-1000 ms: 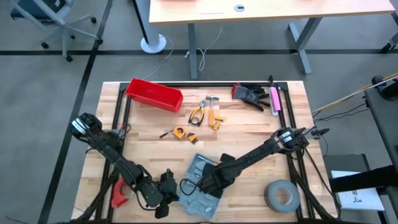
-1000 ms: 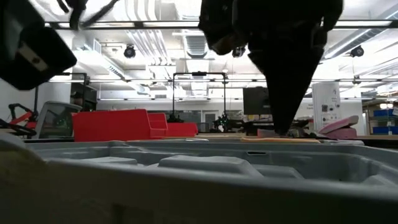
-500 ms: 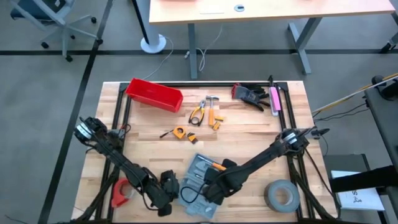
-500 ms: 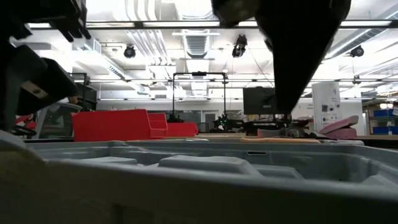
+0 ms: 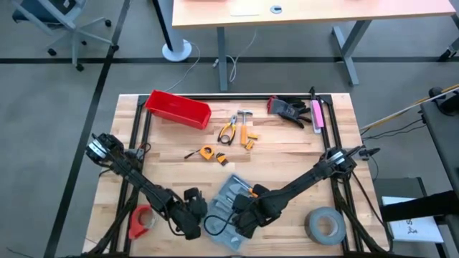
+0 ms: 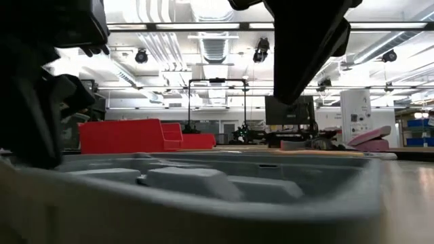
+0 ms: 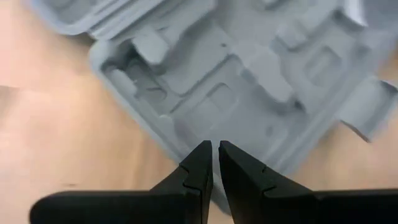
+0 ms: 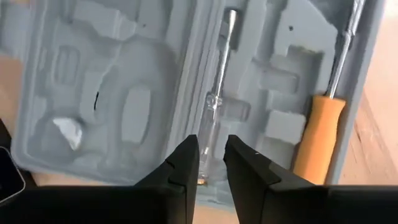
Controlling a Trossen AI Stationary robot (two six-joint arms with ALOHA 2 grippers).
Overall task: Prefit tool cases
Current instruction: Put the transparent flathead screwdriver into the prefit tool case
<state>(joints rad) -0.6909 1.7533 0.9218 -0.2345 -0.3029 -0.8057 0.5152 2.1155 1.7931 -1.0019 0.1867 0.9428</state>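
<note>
The grey-blue tool case lies open and flat near the table's near edge, its moulded recesses facing up. One half holds an orange-handled screwdriver and a clear-handled tool beside the hinge line. My left gripper is shut at the case's left rim. My right gripper hovers over the middle of the case, its fingers slightly apart on either side of the clear tool's end. I cannot tell whether the right gripper touches that tool. My left gripper comes at the case from the table's left, slanting down, its shut fingertips over the outer rim of the case's left half. The tips themselves hide the spot, so I cannot tell whether they touch. The case rests flat on the table.
A red bin stands at the far left. Pliers, a hammer and orange tools lie mid-table, with a small orange tool nearer. Black gloves and a pink item lie far right. A grey tape roll sits near right.
My left gripper has moved down and slightly toward the table's far edge, at the case's left rim. My right gripper has shifted slightly toward the near edge over the case. In the low view the case has shifted on the table: its rim now ends short of the picture's right side.
</note>
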